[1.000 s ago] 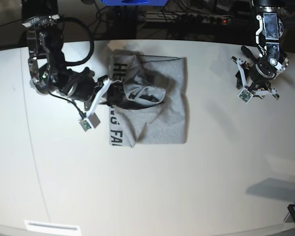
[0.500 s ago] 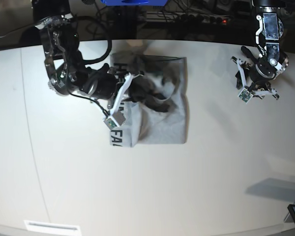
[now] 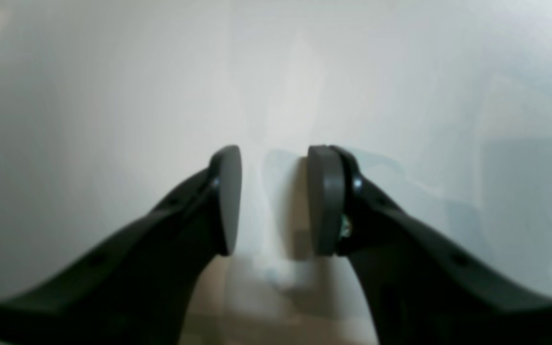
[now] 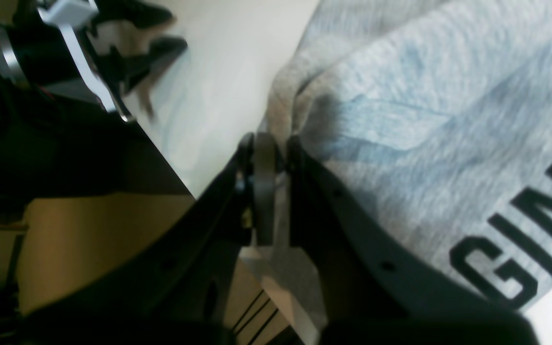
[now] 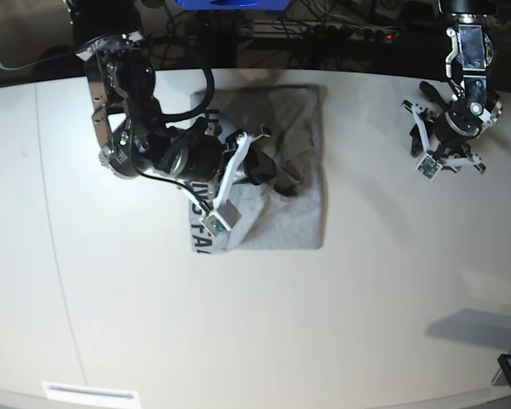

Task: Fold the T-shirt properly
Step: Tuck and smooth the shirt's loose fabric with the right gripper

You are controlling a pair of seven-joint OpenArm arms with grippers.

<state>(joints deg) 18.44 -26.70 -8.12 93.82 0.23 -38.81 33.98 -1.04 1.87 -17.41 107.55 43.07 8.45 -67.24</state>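
While the shirt (image 5: 277, 179) lies on the counter (image 5: 255, 324) toward its far edge, a fold of its left-hand side is held pinched in the right pincer (image 4: 276, 191), whose jaws are closed tight on grey cloth, as shown in the right wrist view. Over the last second that fold has been carried from the shirt's lettered edge across toward its middle: the right arm, formerly beside the shirt, is now seen above it in the base view, and a raised, rumpled ridge has been drawn over the flat part. Lettering remains exposed along the left edge, partly hidden by the arm. The sideways fold is therefore judged to be under way and not finished; the cloth has not yet been laid down, and the bunching suggests the layer may land creased unless it is spread on release. The left pincer (image 3: 273, 201) is kept well apart from the shirt at the counter's far corner, jaws partly open and nothing between them, only bare counter below. No change in its position is noted.
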